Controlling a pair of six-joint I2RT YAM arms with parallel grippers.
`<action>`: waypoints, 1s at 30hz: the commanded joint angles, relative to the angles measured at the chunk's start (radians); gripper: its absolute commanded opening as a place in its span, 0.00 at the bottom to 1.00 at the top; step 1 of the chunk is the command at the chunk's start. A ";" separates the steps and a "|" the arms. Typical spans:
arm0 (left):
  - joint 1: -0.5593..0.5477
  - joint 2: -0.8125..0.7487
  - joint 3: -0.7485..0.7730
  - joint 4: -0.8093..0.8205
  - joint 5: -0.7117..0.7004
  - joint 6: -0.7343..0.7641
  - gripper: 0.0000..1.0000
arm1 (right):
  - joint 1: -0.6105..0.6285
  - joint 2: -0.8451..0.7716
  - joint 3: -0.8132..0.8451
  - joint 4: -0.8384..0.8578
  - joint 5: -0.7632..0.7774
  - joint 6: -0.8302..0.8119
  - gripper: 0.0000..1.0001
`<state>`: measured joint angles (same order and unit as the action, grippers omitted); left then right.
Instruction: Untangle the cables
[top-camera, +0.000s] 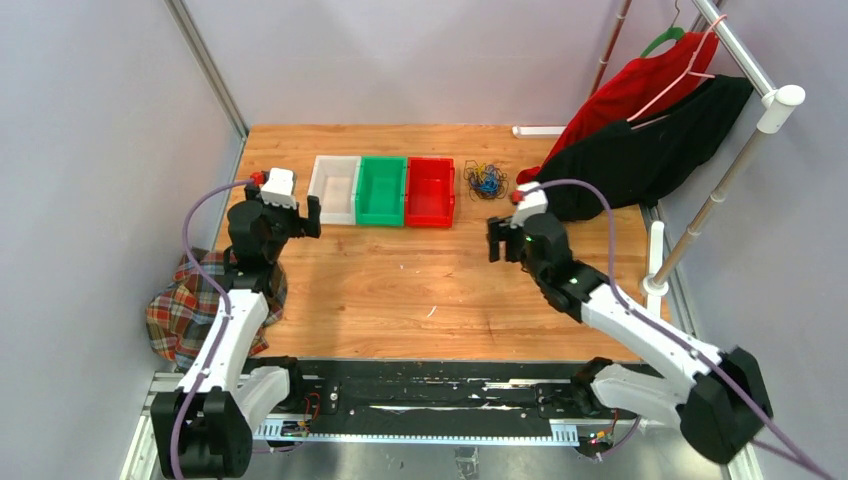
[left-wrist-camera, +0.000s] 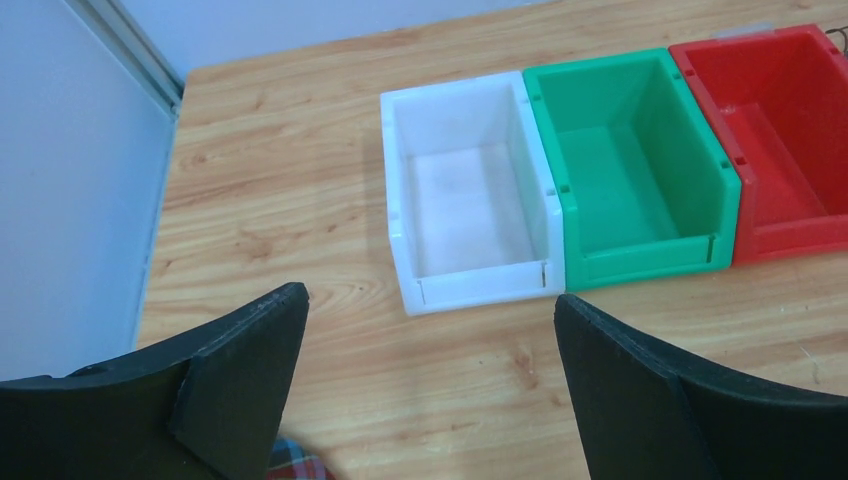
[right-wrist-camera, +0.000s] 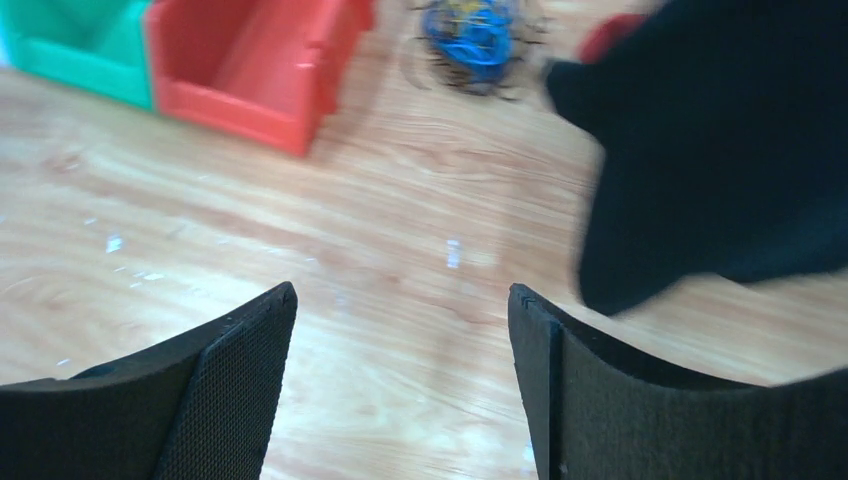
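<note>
The cables are a small tangled bunch of blue, black and yellow-tan wires on the wooden table, just right of the red bin. They also show blurred at the top of the right wrist view. My right gripper is open and empty, above the table a little in front of the bunch; its gap shows bare wood. My left gripper is open and empty, in front of the white bin; its gap shows bare wood.
The white bin, green bin and red bin stand side by side, empty. Black and red garments hang from a rack at the right, draping onto the table by the cables. A plaid cloth lies on the table's front left corner, partly over the left edge.
</note>
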<state>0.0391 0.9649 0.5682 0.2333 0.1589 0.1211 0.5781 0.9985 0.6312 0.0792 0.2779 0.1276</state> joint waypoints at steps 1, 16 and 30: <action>0.008 -0.028 0.102 -0.308 -0.014 0.000 0.98 | 0.130 0.186 0.170 -0.072 -0.025 0.012 0.77; 0.011 0.212 0.383 -0.544 0.050 -0.021 0.98 | -0.026 0.831 0.913 -0.288 0.072 0.068 0.77; 0.013 0.553 0.546 -0.483 -0.030 -0.019 0.98 | -0.216 1.198 1.224 -0.374 -0.089 0.048 0.76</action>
<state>0.0444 1.4513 1.0309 -0.2768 0.1684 0.1013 0.3866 2.1445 1.7969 -0.2607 0.2337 0.1791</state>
